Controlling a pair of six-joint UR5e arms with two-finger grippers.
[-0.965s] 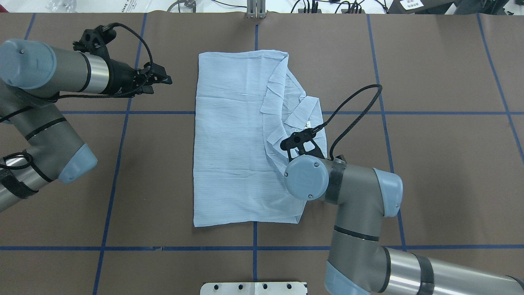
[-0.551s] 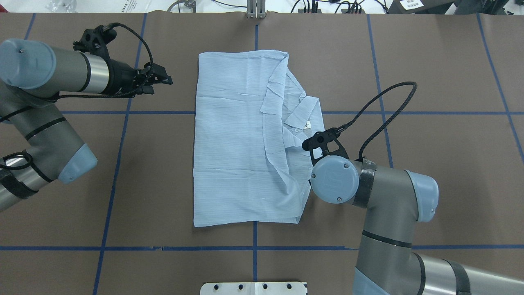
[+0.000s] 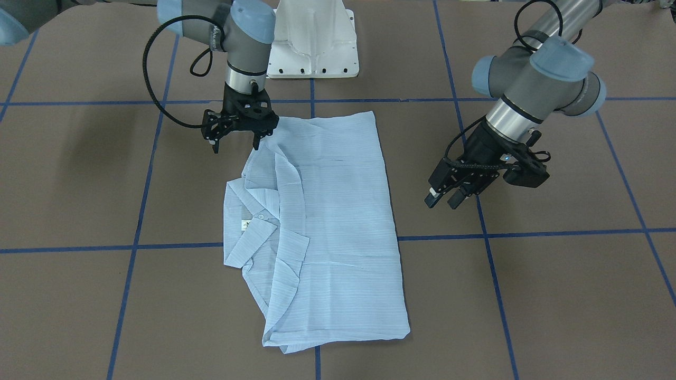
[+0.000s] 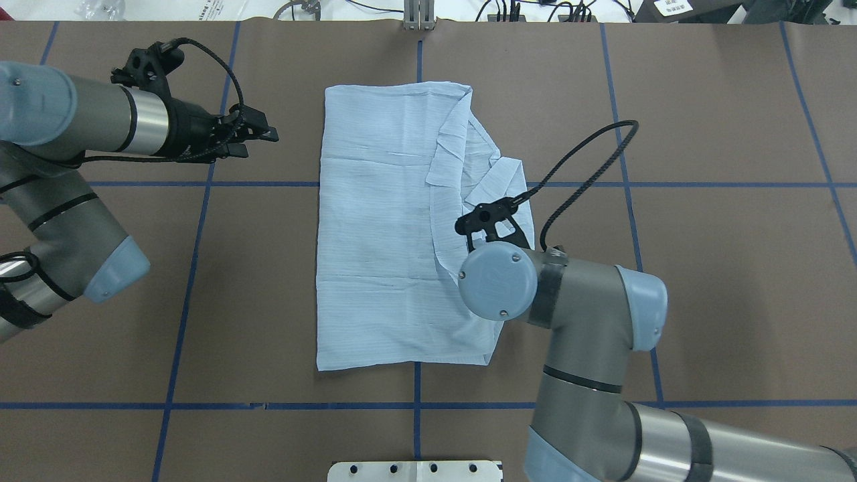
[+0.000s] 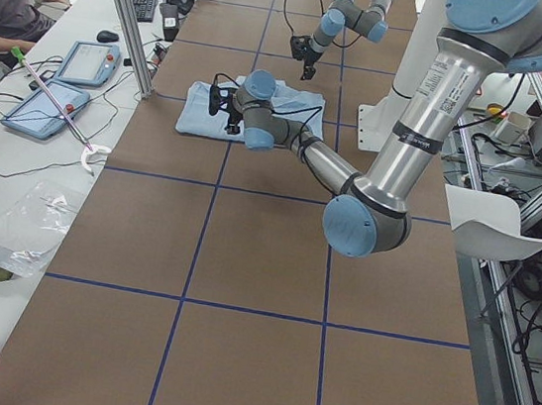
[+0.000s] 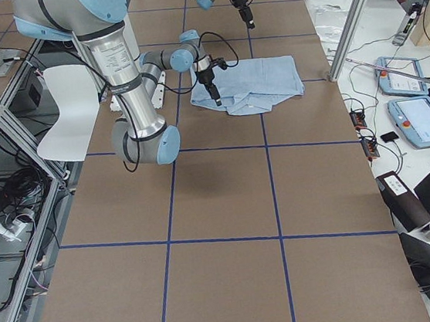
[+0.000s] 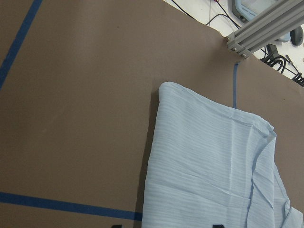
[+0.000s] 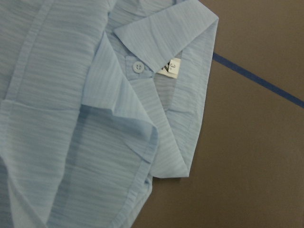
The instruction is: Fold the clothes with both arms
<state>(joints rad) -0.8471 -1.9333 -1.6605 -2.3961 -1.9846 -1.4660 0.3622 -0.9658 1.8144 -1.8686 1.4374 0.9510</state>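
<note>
The pale blue striped shirt (image 3: pixel 327 227) lies folded into a long rectangle in the middle of the brown table (image 4: pixel 703 268), with its collar (image 3: pixel 253 232) on the robot's right side. The neck label (image 8: pixel 173 66) and a white button (image 8: pixel 137 66) show in the right wrist view. My right gripper (image 3: pixel 236 145) is open and empty, and hovers just above the shirt's edge on the robot's side of the collar. In the overhead view its wrist hides it. My left gripper (image 3: pixel 443 200) is open and empty, above bare table beside the shirt's plain long edge (image 7: pixel 152 156).
The white pedestal base (image 3: pixel 311 47) stands at the table's near edge, behind the shirt. Blue tape lines (image 4: pixel 194 234) cross the table. An aluminium post (image 4: pixel 418 17) stands at the far edge. Tablets (image 6: pixel 420 118) and cables lie on the operators' bench.
The right arm swung out to the right off the shirt, then came back left over the collar side. The left arm drew back slightly. The shirt has not moved.
</note>
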